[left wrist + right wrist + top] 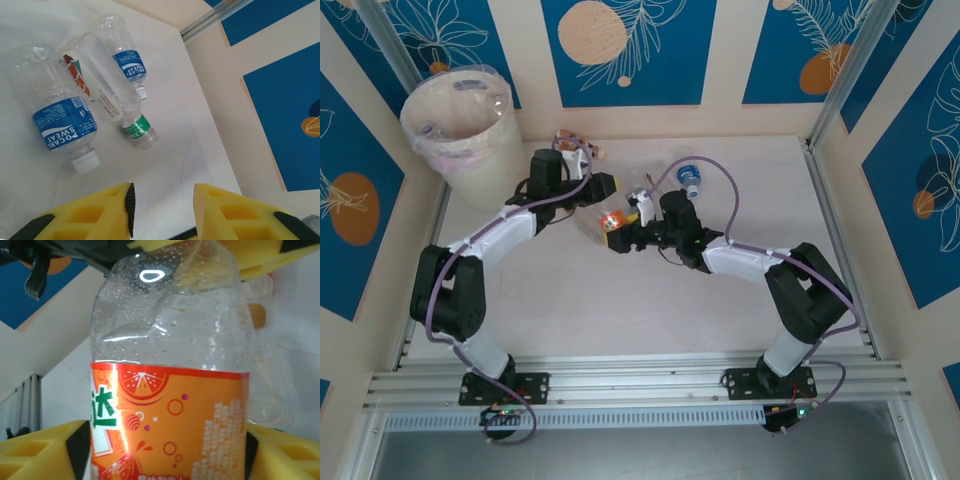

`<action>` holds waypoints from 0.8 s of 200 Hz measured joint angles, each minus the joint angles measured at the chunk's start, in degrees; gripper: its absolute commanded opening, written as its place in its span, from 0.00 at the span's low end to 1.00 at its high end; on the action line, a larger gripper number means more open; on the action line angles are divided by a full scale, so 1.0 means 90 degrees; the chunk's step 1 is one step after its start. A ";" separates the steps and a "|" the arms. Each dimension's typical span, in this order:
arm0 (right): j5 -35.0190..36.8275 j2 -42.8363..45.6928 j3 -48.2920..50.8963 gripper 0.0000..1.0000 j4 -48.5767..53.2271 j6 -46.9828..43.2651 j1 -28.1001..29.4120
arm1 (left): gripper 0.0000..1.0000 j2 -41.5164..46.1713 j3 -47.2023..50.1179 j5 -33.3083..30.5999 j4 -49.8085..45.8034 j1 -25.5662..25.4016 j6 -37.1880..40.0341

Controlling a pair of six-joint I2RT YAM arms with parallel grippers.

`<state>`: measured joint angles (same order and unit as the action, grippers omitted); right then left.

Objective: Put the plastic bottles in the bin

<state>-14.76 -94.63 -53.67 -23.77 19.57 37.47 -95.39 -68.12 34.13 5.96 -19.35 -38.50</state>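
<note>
- Top external view: the right gripper (619, 238) is holding the orange-labelled bottle (611, 221) over the middle of the table (620, 320), with its jaws on either side of the label. The left gripper (603, 186) is closed on the far end of the bottle. The bin (470, 165) is standing in the far left corner, well apart. A blue-labelled bottle (692, 182) is lying near the back edge. In my judgement the left arm is lying across the straight path to the bin, so the carry is calling for a high lift or a cleared route.
- Left wrist view: the left jaws are drawn in to a narrow gap with the end of the orange-labelled bottle between them, out of view. They are looking down on two Pocari Sweat bottles (62, 122) and a green-banded bottle (107, 97), all lying touching on the table.
- Right wrist view: the black pads are pressing both sides of the orange label, so the grip is looking centred. Yellow foam is showing at the bottle's clear upper end; I cannot tell whether it is touching. The thin wall is probably crushing easily, so a gentle, steady squeeze should be serving best, releasing only over the bin's mouth.
</note>
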 measured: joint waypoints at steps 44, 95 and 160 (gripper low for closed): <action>0.0158 0.0998 0.0291 0.99 0.0092 -0.0138 -0.0119 | 0.00 0.0617 0.0359 -0.0682 -0.0092 0.0109 0.0012; 0.1855 0.2142 0.0702 1.00 0.0325 0.0151 -0.0384 | 0.00 0.1705 0.0374 -0.2317 -0.0007 0.0233 0.0177; 0.3058 0.2397 0.1110 0.99 0.0619 0.0996 -0.0979 | 0.00 0.2637 0.1037 -0.4770 0.0556 0.0301 0.0177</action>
<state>12.75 -73.06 -43.68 -18.20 28.53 28.67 -71.66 -58.78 -8.80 10.96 -16.64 -36.91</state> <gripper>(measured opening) 0.994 0.347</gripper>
